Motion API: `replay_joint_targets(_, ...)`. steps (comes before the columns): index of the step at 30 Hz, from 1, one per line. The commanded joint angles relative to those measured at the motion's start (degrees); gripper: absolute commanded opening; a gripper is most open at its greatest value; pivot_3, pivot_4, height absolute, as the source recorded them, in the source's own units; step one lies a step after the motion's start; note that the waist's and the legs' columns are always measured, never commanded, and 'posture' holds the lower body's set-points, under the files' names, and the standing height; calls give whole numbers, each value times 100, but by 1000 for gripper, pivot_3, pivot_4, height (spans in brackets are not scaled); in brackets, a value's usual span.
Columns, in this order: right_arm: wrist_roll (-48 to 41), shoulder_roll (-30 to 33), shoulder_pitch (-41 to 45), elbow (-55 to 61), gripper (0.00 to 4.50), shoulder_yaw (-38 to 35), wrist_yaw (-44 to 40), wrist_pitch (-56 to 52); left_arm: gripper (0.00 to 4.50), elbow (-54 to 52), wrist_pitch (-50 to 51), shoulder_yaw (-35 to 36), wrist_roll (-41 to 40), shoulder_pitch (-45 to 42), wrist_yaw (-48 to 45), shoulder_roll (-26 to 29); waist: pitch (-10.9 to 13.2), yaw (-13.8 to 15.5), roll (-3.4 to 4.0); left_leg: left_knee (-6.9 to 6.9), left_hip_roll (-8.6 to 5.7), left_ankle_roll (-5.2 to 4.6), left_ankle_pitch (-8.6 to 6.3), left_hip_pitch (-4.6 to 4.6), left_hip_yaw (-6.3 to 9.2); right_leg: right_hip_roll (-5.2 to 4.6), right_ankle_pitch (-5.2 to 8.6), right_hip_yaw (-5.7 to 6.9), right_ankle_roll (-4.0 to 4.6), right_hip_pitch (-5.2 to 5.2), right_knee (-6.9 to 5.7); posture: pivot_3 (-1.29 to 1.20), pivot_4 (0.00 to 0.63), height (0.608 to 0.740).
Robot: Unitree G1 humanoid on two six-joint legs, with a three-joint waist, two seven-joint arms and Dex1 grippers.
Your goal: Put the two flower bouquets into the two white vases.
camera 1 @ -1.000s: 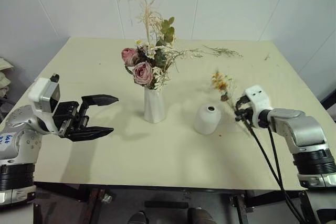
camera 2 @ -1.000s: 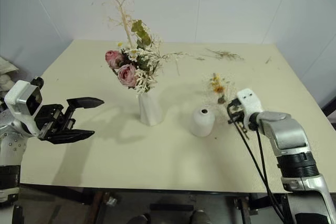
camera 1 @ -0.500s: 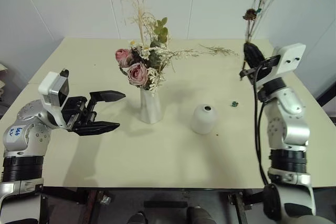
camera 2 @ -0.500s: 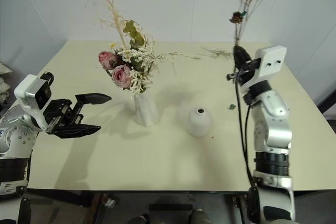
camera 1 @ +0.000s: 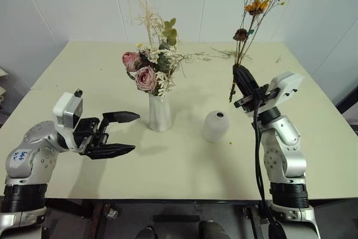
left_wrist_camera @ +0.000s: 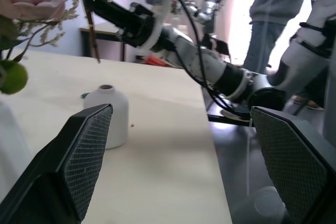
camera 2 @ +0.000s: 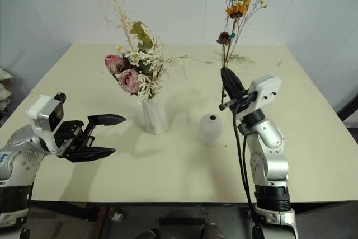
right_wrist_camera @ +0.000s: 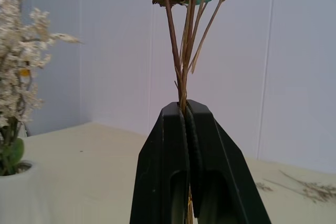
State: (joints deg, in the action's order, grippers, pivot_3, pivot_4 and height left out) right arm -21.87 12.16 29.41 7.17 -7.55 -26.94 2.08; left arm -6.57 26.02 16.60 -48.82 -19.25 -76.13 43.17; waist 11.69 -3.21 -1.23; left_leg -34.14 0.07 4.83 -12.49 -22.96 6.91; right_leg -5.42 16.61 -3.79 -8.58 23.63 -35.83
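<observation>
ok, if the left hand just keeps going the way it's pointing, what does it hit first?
Probably the round white vase. The open left hand points level across the table, and its wrist view has that vase ahead between the fingers, low and to one side. Depth is unclear; the tall vase with the roses sits close beside that line.

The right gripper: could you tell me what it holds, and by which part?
The right gripper is shut on the small yellow-orange bouquet, clamping its thin stems near their lower end.

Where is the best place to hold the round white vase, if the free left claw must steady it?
Probably the wide belly of the round white vase, coming level from the robot's left. The left claw is open and points that way; the small mouth must stay clear for the yellow bouquet held above by the right claw.
</observation>
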Motion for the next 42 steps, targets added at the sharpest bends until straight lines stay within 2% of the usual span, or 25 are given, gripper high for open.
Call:
replay_joint_targets(1, -65, -140, -138, 331, 45, 179, -120, 260, 4500, -399, 41, 330, -200, 158, 349, -46, 0, 9, 0, 0, 0, 0, 0, 0, 2, 2, 0, 0, 0, -1, 0, 0, 150, 740)
replay_joint_targets(10, -15, -120, -499, 394, 45, 348, -144, 283, 4500, -466, 100, 592, -297, 316, 499, 63, 0, 22, 0, 0, -2, 1, 1, 0, 1, 0, 0, 0, 1, -6, 10, 0, 150, 740)
replay_joint_targets(22, -13, -18, -518, 14, 45, 125, -161, 349, 4500, -379, 62, 561, -251, 211, 421, 46, 0, 9, 0, 3, -2, 1, 1, 1, 1, 1, 1, 0, 3, -6, 14, 0, 150, 740)
replay_joint_targets(42, -79, -58, -441, -71, 45, 336, -310, 379, 4500, -341, 11, 483, -192, 162, 414, -15, 0, 14, 0, 5, -2, 1, 1, 2, 1, 0, 1, 0, 3, -9, 18, 0, 150, 740)
